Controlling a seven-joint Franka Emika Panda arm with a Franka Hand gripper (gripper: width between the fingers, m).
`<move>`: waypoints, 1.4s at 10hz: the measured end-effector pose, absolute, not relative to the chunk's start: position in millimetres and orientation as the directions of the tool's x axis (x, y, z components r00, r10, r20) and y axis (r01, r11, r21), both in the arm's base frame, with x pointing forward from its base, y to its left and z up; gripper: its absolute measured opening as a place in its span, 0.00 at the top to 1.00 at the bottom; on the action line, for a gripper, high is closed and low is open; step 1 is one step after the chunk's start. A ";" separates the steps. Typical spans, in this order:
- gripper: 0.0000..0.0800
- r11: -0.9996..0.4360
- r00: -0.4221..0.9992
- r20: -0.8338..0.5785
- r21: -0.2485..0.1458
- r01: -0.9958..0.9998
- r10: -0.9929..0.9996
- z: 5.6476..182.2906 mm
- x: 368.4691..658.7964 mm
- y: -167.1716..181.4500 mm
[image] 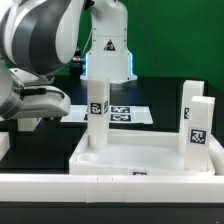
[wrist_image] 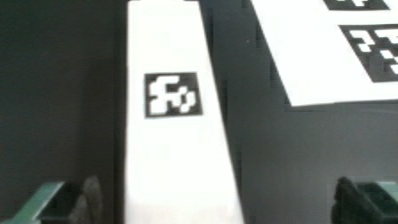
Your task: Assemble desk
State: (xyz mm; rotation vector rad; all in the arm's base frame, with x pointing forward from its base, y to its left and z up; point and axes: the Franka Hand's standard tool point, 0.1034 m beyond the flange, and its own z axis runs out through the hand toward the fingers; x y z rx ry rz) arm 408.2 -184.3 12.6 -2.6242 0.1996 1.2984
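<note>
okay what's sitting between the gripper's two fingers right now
A white tagged leg lies on the dark table between the open gripper's fingers, seen in the wrist view. It seems untouched.

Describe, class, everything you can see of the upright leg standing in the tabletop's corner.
The leg is a white square post, plastic by the look, with a black-and-white tag on its side. It stands upright in a corner of the rimmed white tabletop, toward the exterior view's left. Its foot meets the tabletop; whether it sits in a socket cannot be told. Nothing else touches it.
</note>
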 end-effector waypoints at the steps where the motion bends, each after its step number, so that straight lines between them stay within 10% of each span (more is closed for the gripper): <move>1: 0.19 -0.970 0.605 -0.796 -0.122 -0.209 -0.030 12.6 408.6 -185.5; 2: 0.19 -0.970 0.605 -0.796 -0.122 -0.209 -0.030 12.4 408.4 -185.5; 5: 0.64 -0.970 0.604 -0.797 -0.121 -0.209 -0.031 12.9 408.0 -186.2; 12: 0.64 -0.968 0.597 -0.801 -0.124 -0.218 -0.032 16.9 408.3 -185.1; 14: 0.64 -0.947 0.594 -0.801 -0.129 -0.294 -0.075 68.9 429.0 -180.1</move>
